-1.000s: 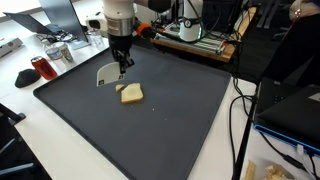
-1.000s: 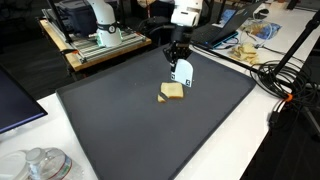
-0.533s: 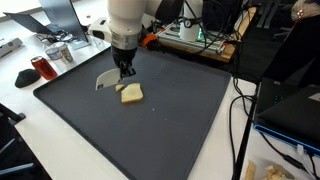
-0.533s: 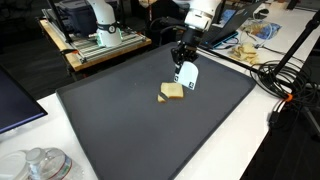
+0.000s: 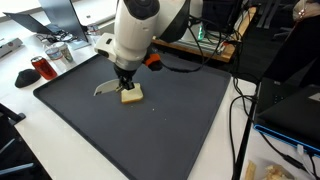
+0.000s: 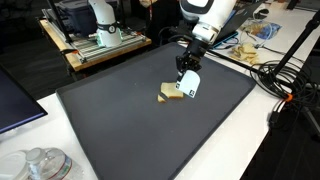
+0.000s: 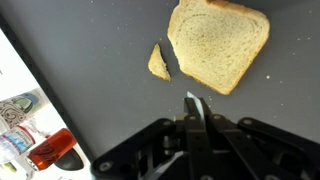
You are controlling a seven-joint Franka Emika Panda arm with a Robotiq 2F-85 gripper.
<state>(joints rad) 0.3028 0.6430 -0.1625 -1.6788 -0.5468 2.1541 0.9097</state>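
The hand is closed tight on a thin, pale flat blade. In the wrist view the blade shows edge-on, pinched between the fingertips and hanging just off the dark grey rubbery mat that covers most of the white tabletop. In an exterior view the blade shows its broad white face with dark markings. It stands just beside a slice of light-brown bread, though whether they touch cannot be told. The bread lies flat on the mat, well inside the tabletop's edges and nearer the mat's far edge in both exterior views. A small torn-off bread scrap lies just beside its crust. The blade looks light and stiff but slippery, so it could twist between the fingers if pushed sideways, and a hold high on its upper edge, as here, seems soundest. The bread is likely very light, soft and crumbly: it would slide on the mat and tear under a pinch, so it is better pushed at the crust or lifted from beneath. A red cylindrical container stands near the tabletop's corner beyond the mat.
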